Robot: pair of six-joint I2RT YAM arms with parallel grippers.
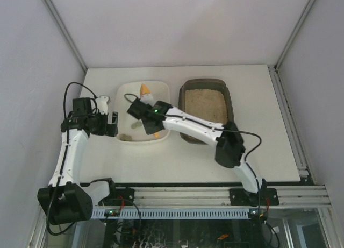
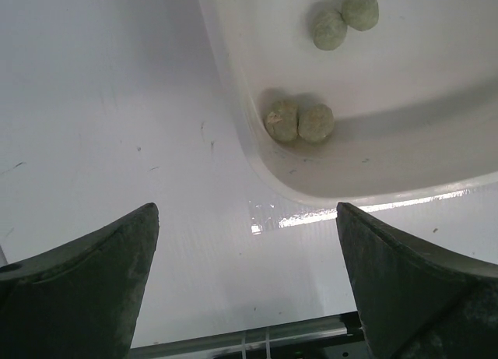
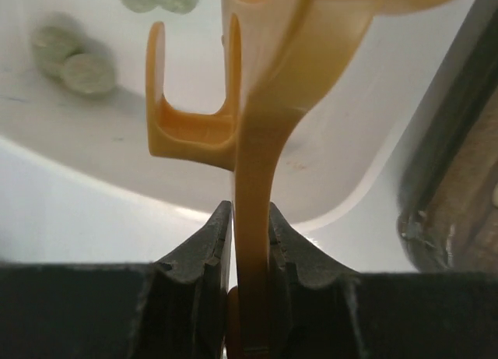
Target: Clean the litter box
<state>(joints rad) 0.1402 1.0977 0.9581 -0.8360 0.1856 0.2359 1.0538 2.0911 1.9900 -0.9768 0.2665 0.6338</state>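
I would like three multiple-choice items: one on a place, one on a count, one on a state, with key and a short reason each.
1. In the top view, the litter box stands:
A. right of the white tub
B. left of it
C. inside it
2. In the left wrist view, the greenish lumps in the tub number:
A. two
B. four
C. six
3. The right gripper is:
A. open and empty
B. shut on the orange scoop
C. shut on a lump
Key: 1 A, they sit side by side; 2 B, two pairs show; 3 B, its jaws clamp the scoop's handle.
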